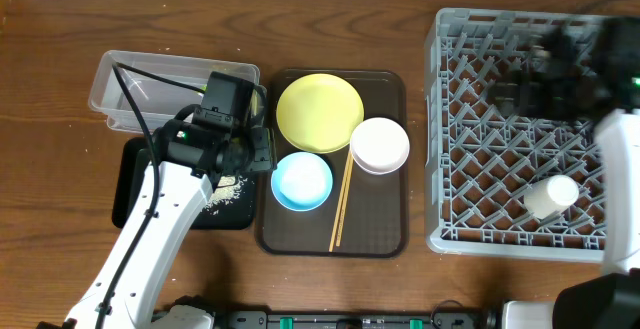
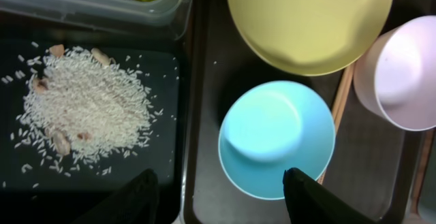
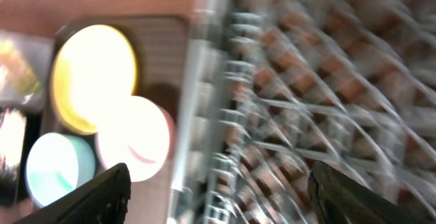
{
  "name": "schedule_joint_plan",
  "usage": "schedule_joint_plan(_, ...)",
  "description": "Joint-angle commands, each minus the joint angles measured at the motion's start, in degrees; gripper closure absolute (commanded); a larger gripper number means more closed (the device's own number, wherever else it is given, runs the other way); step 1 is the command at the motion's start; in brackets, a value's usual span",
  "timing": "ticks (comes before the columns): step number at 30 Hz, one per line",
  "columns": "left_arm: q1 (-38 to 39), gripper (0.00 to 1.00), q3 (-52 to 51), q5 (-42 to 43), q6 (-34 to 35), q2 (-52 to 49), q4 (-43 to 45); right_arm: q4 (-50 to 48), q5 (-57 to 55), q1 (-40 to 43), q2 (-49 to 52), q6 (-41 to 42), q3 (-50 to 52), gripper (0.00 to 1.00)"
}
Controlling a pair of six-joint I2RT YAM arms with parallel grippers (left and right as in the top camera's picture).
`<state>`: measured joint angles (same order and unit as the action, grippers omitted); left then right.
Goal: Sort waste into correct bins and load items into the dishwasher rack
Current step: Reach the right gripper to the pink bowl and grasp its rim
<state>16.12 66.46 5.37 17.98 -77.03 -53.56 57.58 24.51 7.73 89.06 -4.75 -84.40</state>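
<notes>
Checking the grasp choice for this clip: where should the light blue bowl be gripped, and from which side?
Likely best: take the light blue bowl by its rim from above, on the edge nearest the robot, one gripper finger inside, one outside. It sits upright and open; the yellow plate crowds its far rim and the chopsticks lie along its right side.

A dark brown, wood-grained table (image 1: 50, 29) fills the view under soft, even light.
</notes>
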Motion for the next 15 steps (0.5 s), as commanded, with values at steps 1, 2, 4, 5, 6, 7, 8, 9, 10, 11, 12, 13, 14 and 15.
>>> schedule_joint_plan(1,-0.2,0.38,0.1,-2.0,-0.2,0.0,-0.4,-2.5,-1.7,-8.2,0.7,-3.1,-0.8,0.19)
schedule_joint_plan(2,-0.2,0.38,0.1,-2.0,-0.2,0.0,-0.4,-3.4,-3.8,-10.4,1.3,-3.1,-0.8,0.19)
schedule_joint_plan(4,-0.3,0.38,0.1,-2.0,-0.2,0.0,-0.4,-5.0,-7.7,-15.1,2.9,-3.1,-0.8,0.19)
schedule_joint_plan(5,-0.2,0.38,0.1,-2.0,-0.2,0.0,-0.4,-5.5,-9.0,-16.9,3.7,-3.1,-0.8,0.19)
schedule_joint_plan(6,-0.2,0.38,0.1,-2.0,-0.2,0.0,-0.3,-6.0,-10.5,-18.9,4.7,-3.1,-0.8,0.18)
schedule_joint_plan(7,-0.2,0.38,0.1,-2.0,-0.2,0.0,-0.3,-6.4,-11.9,-20.7,5.7,-3.1,-0.8,0.18)
schedule_joint_plan(8,-0.2,0.38,0.1,-2.0,-0.2,0.0,-0.3,-6.9,-13.0,-22.2,6.8,-3.1,-0.8,0.18)
schedule_joint_plan(9,-0.2,0.38,0.1,-2.0,-0.2,0.0,-0.3,-7.3,-14.2,-23.5,7.8,-3.0,-0.8,0.18)
schedule_joint_plan(10,-0.2,0.38,0.1,-2.0,-0.2,0.0,-0.3,-7.9,-15.6,-24.9,9.3,-3.0,-0.8,0.18)
schedule_joint_plan(11,-0.2,0.38,0.1,-2.0,-0.2,0.0,-0.3,-8.4,-16.4,-25.9,10.5,-3.0,-0.8,0.18)
schedule_joint_plan(12,-0.2,0.38,0.1,-2.0,-0.2,0.0,-0.3,-8.9,-17.4,-26.8,11.9,-3.0,-0.8,0.18)
schedule_joint_plan(13,-0.2,0.38,0.1,-2.0,-0.2,0.0,-0.3,-9.2,-18.1,-27.5,13.0,-3.0,-0.8,0.19)
schedule_joint_plan(14,-0.2,0.38,0.1,-2.0,-0.2,0.0,-0.3,-9.5,-18.8,-28.2,14.5,-3.0,-0.8,0.19)
schedule_joint_plan(15,-0.3,0.38,0.1,-2.0,-0.2,0.0,-0.3,-9.6,-19.3,-28.8,15.9,-3.0,-0.8,0.20)
